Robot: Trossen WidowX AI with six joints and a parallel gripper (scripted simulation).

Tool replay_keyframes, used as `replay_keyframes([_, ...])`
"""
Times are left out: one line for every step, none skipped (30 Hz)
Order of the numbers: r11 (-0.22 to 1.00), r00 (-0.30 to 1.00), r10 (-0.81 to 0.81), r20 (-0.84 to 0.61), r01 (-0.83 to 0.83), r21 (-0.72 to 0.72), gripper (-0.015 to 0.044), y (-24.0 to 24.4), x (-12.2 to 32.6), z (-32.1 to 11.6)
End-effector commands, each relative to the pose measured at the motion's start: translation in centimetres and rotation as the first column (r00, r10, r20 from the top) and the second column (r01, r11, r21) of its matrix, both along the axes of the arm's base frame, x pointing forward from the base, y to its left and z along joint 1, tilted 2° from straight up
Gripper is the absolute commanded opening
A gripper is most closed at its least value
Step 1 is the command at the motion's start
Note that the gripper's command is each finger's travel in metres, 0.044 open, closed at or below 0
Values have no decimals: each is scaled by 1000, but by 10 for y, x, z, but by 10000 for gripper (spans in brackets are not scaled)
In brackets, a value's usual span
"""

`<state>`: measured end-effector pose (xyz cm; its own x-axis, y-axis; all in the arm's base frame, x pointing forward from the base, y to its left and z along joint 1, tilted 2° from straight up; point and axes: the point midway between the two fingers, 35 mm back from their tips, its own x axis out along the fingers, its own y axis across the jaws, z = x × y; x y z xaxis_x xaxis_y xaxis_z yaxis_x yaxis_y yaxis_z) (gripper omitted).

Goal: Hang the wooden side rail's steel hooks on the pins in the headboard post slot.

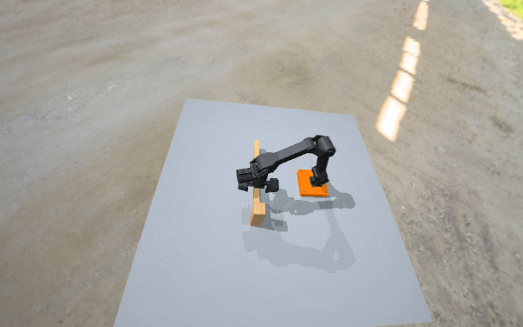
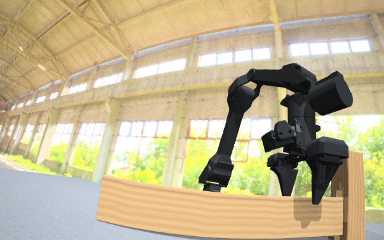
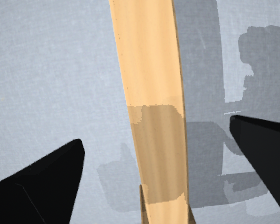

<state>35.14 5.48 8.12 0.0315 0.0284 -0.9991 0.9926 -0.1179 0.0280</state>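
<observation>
The wooden side rail (image 1: 256, 148) (image 2: 200, 207) (image 3: 147, 55) stands on edge, one end up against the headboard post (image 1: 258, 216) (image 2: 356, 190). The post is upright. The rail's far end appears low at the table; the contact itself is not clear. Hooks, pins and slot are hidden, so their seating cannot be told. My gripper (image 1: 257, 187) (image 2: 301, 199) (image 3: 157, 135) is open and empty. Its fingers stand wide on either side of the rail near the post, with the tips around the height of the rail's top edge in the exterior view.
The grey table (image 1: 178, 277) (image 2: 26, 203) carries everything. The orange base plate (image 1: 306, 186) of the arm is to the right of the rail in the top view. The post rises beside the gripper, higher than the fingertips. Arm shadows fall across rail and table.
</observation>
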Motion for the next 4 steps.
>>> replay_keyframes([1000,1000,-3,0,3,0,440,0,0,0])
replay_keyframes([1000,1000,-3,0,3,0,440,0,0,0])
replay_keyframes([1000,1000,-3,0,3,0,440,0,0,0])
replay_keyframes([1000,1000,-3,0,3,0,440,0,0,0])
